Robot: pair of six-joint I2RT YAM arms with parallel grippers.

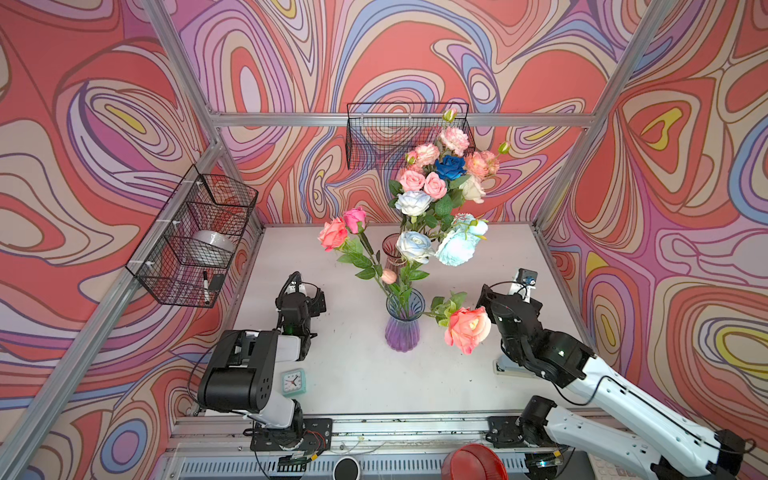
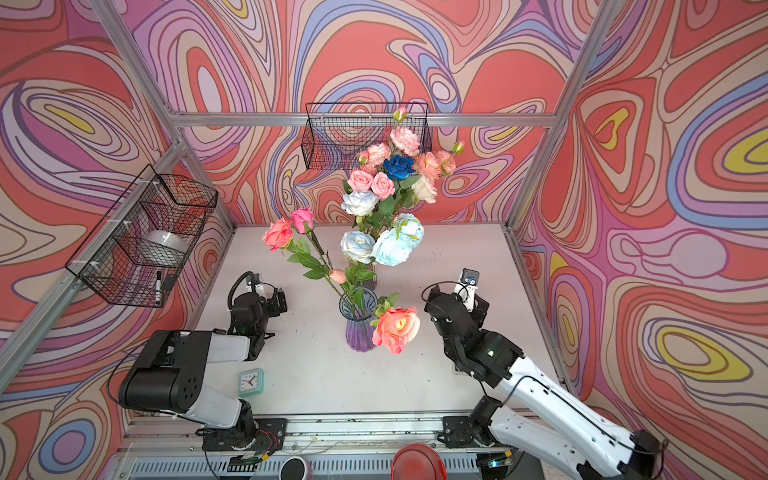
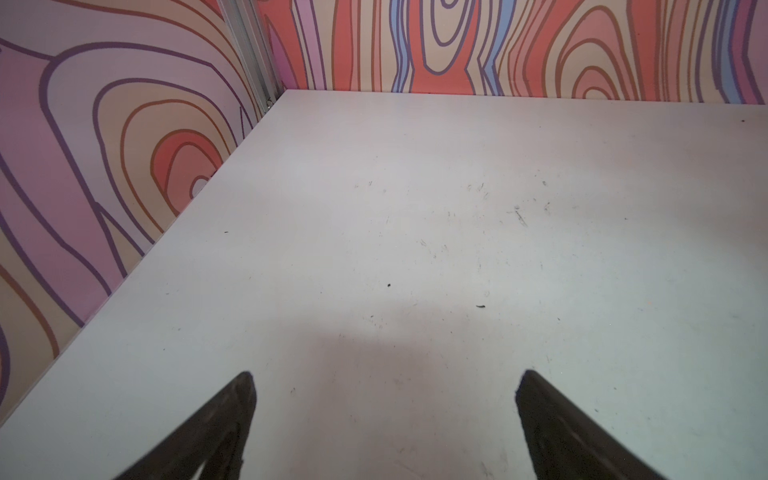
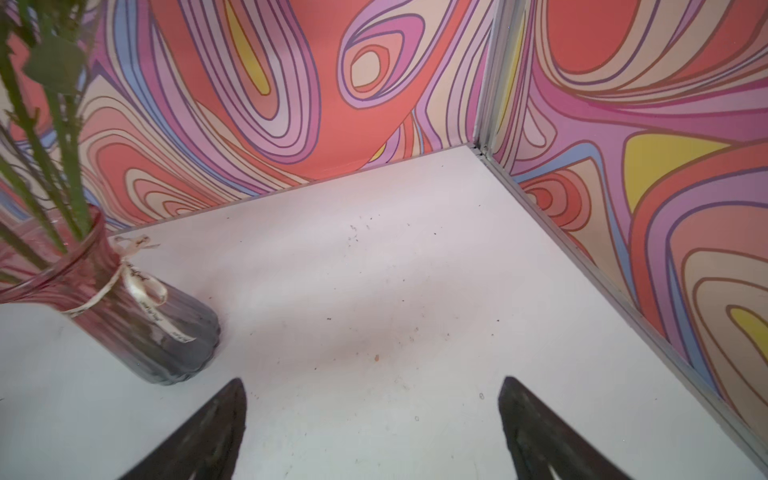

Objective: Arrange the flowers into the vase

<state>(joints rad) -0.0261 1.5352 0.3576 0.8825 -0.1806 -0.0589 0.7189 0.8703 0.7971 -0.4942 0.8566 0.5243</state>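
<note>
Three flowers and a bud stand in the ribbed purple vase (image 1: 402, 328) (image 2: 360, 332) mid-table: two pink and coral roses (image 1: 341, 228) lean back-left, and a large coral rose (image 1: 467, 329) (image 2: 395, 328) droops over its right side. Behind it a pink-grey vase (image 1: 391, 251) (image 4: 137, 316) with a ribbon holds a tall bunch of flowers (image 1: 436, 187) (image 2: 386, 187), one of them deep blue. My left gripper (image 1: 309, 297) (image 3: 384, 378) hovers open over bare table, left of the purple vase. My right gripper (image 1: 509, 298) (image 4: 374, 384) is open and empty, just right of the coral rose.
A small teal clock (image 1: 293, 381) stands by the left arm. A grey flat object (image 1: 511, 368) lies under the right arm. Wire baskets hang on the left wall (image 1: 195, 237) and the back wall (image 1: 386, 137). Patterned walls close in three sides of the table.
</note>
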